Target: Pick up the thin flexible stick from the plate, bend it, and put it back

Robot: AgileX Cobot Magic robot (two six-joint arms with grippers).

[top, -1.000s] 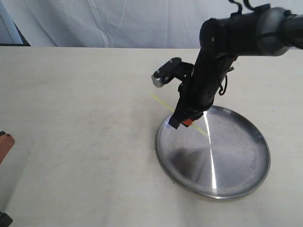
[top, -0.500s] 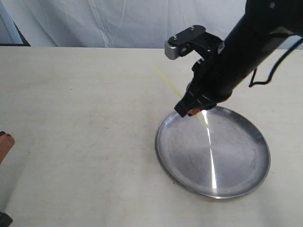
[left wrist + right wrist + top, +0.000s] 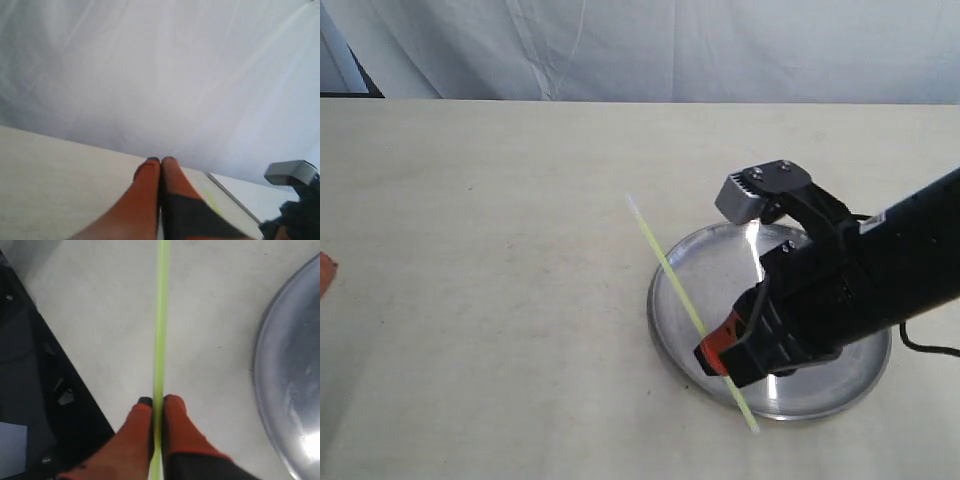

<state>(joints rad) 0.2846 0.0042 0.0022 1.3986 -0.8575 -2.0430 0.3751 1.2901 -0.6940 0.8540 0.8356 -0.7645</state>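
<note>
My right gripper [image 3: 717,357] is shut on the thin flexible stick [image 3: 665,263], a straight yellow-green rod held in the air over the near-left part of the plate [image 3: 720,265]. The stick's long end points up and away over the table; a short end sticks out toward the near rim. In the right wrist view the stick [image 3: 161,315] runs straight out from between the orange fingertips of the gripper [image 3: 159,401], with the plate [image 3: 295,365] off to one side. My left gripper [image 3: 161,160] has its orange fingers pressed together with nothing between them; only an orange sliver shows at the exterior view's left edge.
A white cloth backdrop [image 3: 620,50] hangs behind the beige table [image 3: 470,250]. The right arm's black body and grey wrist camera [image 3: 760,192] hang over most of the plate. Part of that camera [image 3: 292,172] shows in the left wrist view.
The right gripper has swung up and toward the near side of the plate, carrying the stick, which now lies steeper across the view. The left gripper has slipped almost out of the exterior view.
</note>
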